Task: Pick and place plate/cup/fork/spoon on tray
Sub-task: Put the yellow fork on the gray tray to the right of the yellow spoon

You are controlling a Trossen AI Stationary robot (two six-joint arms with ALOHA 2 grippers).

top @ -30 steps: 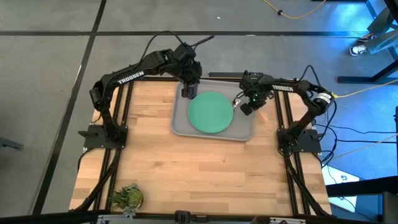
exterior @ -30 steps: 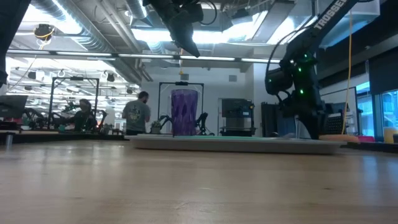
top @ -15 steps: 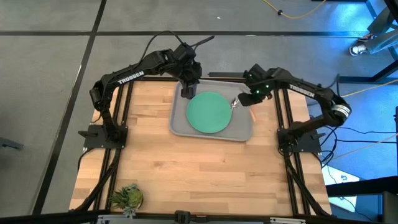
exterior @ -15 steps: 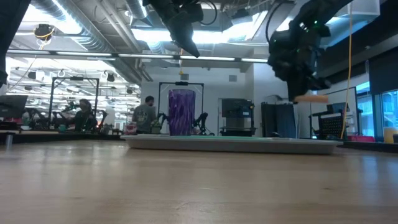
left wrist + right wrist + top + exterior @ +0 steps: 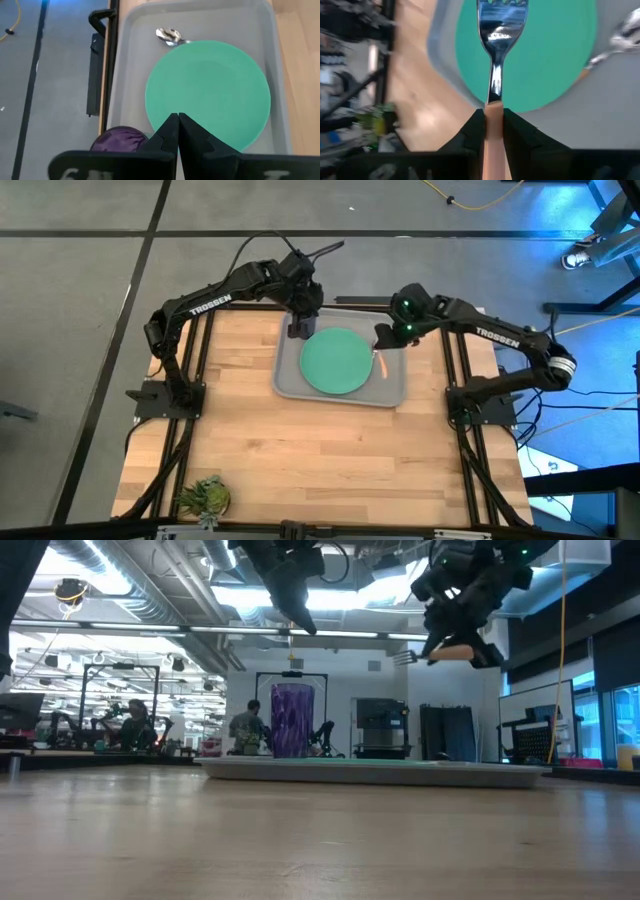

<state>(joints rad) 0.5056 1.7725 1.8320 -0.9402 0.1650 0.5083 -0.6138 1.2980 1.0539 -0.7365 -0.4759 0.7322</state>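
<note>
Right tool (image 5: 492, 125) holds fork (image 5: 496, 45) above plate (image 5: 336, 361).

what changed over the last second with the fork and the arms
The right claw, shut on the fork, lifted it from table height at the tray's right edge and carried it over the tray. The left claw, plate, cup and spoon stayed put.
</note>
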